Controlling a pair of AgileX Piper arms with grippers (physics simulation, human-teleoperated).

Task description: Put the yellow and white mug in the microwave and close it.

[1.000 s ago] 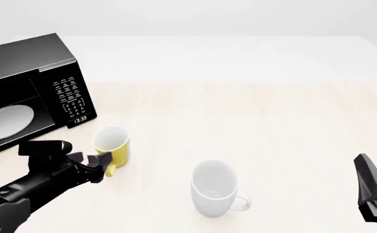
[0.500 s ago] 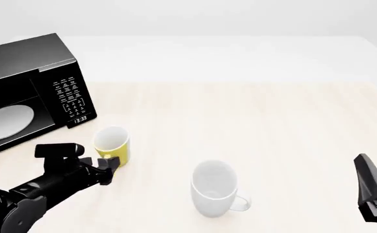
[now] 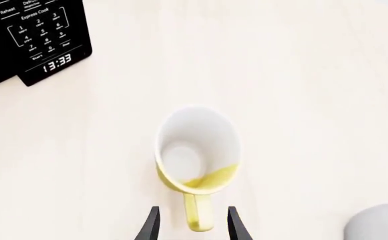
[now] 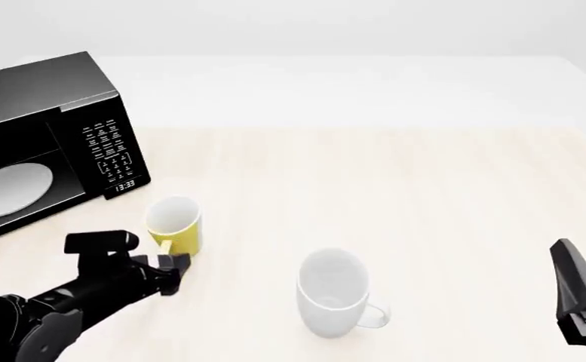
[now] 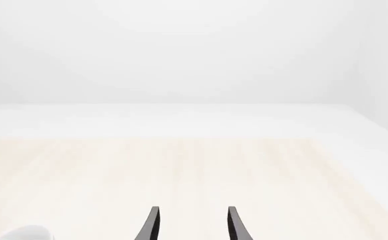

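Note:
The yellow and white mug [image 4: 175, 224] stands upright on the table just in front of the microwave [image 4: 41, 98]. In the left wrist view I look down into the mug [image 3: 197, 150], and its yellow handle [image 3: 197, 216] points back between my fingers. My left gripper [image 3: 192, 227] is open, with one finger on each side of the handle and a gap on both sides. From the front, the left gripper [image 4: 172, 265] sits at the mug's near side. The microwave's cavity shows its white plate [image 4: 11, 188]; its door is out of view. My right gripper [image 5: 192, 227] is open and holds nothing.
A larger all-white mug [image 4: 333, 292] stands upright right of the yellow one, handle pointing right; its edge shows in both wrist views [image 3: 380, 222] [image 5: 20, 234]. The microwave's keypad [image 3: 37, 35] reads 13:33. My right gripper [image 4: 572, 264] hovers at the near right edge.
My left gripper has swung right and toward the near side, coming in behind the mug's handle. The mugs and the right arm have not moved.

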